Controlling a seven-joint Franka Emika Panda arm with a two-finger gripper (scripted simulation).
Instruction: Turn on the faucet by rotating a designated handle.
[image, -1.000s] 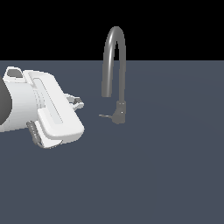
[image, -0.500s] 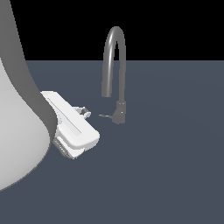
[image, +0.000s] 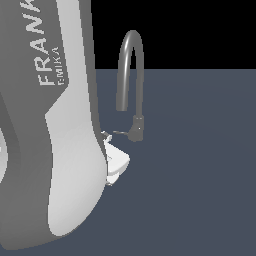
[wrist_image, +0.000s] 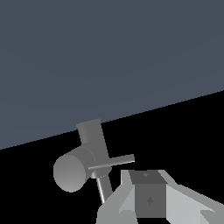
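Note:
The dark grey faucet (image: 131, 70) rises in a tall arch from its short base (image: 137, 128). Its handle (image: 121, 133), a thin lever, sticks out of the base toward the exterior view's left. My gripper (image: 105, 135) sits just off the lever's free end, mostly hidden behind my own arm; only part of the white hand (image: 118, 162) and the fingertips show. In the wrist view the faucet base (wrist_image: 72, 169) and the handle (wrist_image: 114, 161) lie right ahead of my gripper (wrist_image: 148, 183). Its fingers (wrist_image: 148, 199) look pressed together as one block, holding nothing.
My bulky white arm (image: 55, 130) fills the exterior view's left half and blocks much of the scene. The faucet stands on a flat dark blue-grey floor (image: 200, 175).
My arm has swung closer to the exterior camera and now covers more of the view. The gripper has moved toward the exterior view's right, up to the handle's end. The faucet has not moved.

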